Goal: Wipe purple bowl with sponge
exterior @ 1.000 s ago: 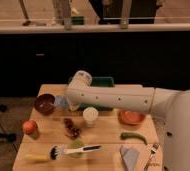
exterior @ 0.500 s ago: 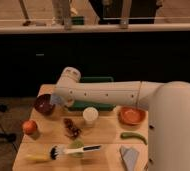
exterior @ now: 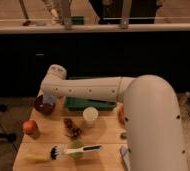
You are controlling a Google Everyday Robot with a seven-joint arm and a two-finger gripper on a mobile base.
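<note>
The purple bowl [exterior: 40, 106] sits at the far left edge of the wooden table [exterior: 48, 137], dark maroon, partly covered by my arm. My gripper [exterior: 48, 100] hangs down from the white wrist [exterior: 53, 76] right over the bowl's right side. A small blue-grey pad, the sponge [exterior: 49, 99], shows at the gripper's tip, well above the bowl. The fingers themselves are mostly hidden behind the wrist and the sponge.
A green tray [exterior: 88, 105] lies behind a white cup [exterior: 90, 115]. An orange fruit [exterior: 29, 127] stands at the left front and a dark cluster [exterior: 72, 128] mid-table. A brush [exterior: 63, 152] and a green object [exterior: 77, 148] lie in front. The orange bowl [exterior: 120, 113] peeks out behind my arm.
My arm has swung left across the table. The gripper moved from above the tray area to over the purple bowl.
</note>
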